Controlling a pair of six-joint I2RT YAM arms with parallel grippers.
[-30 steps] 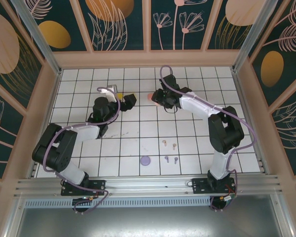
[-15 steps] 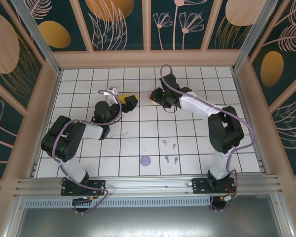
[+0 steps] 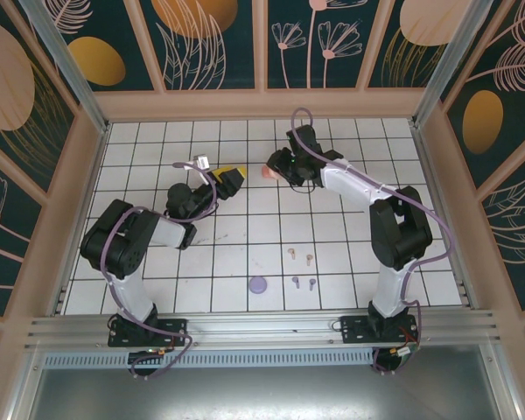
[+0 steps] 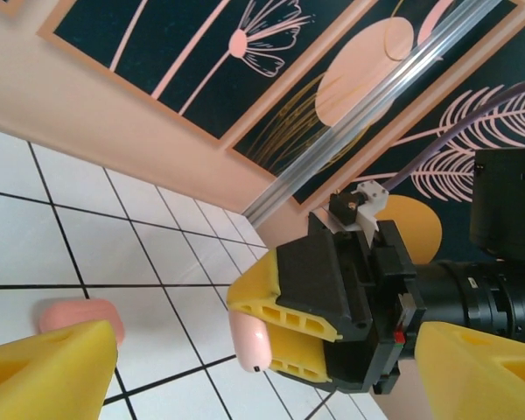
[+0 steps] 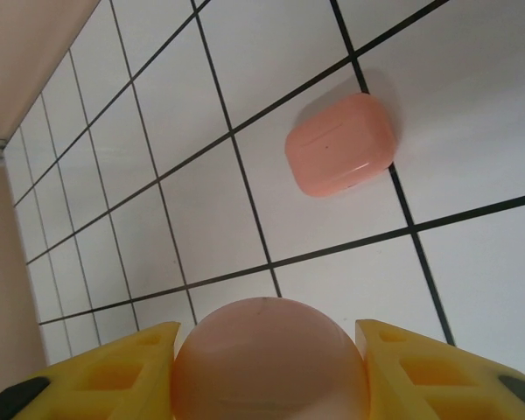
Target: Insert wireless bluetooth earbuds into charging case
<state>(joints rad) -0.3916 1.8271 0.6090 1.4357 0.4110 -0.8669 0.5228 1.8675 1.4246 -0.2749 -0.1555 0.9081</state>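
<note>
My right gripper (image 5: 271, 350) is shut on a peach charging case (image 5: 269, 359), held above the white tiles. A coral-pink case (image 5: 339, 144) lies closed on the table just ahead of it. My left gripper (image 4: 267, 359) stands open, its wide yellow fingers (image 4: 44, 372) facing the right gripper, with the held peach case (image 4: 249, 337) and the coral case (image 4: 70, 315) in front of it. In the top view the left gripper (image 3: 236, 173) and right gripper (image 3: 278, 168) nearly meet at the back middle. Tan earbuds (image 3: 291, 252) and purple earbuds (image 3: 295, 281) lie loose on the near tiles.
A purple case (image 3: 259, 284) sits on the near tiles, left of the purple earbuds. Peach-coloured walls (image 3: 262, 105) and metal posts fence the tiled table on three sides. A metal rail (image 3: 262, 328) runs along the near edge by the arm bases.
My left gripper has turned a little, almost in place. The right gripper, still holding the peach case, has shifted slightly toward the back.
</note>
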